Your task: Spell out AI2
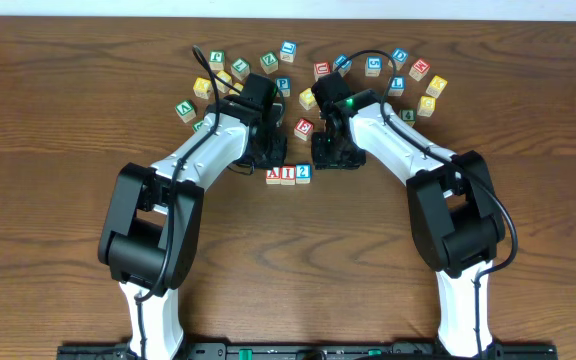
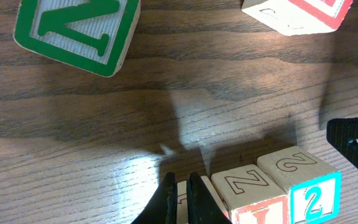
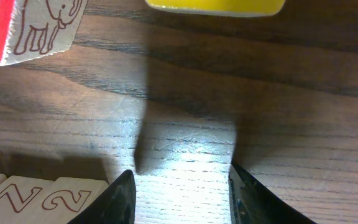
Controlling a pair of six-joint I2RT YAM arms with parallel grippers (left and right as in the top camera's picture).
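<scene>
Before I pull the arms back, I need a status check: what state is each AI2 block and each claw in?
A block: flat on the table, left end of the row, against the I block.
I block: flat, middle of the row, against both neighbours.
2 block: flat, right end of the row.
Left claw: shut, gripping nothing.
Right claw: open, empty, over bare table.

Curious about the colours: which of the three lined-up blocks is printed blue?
The 2 block, at the row's right end; the A block and I block beside it are red.
</scene>
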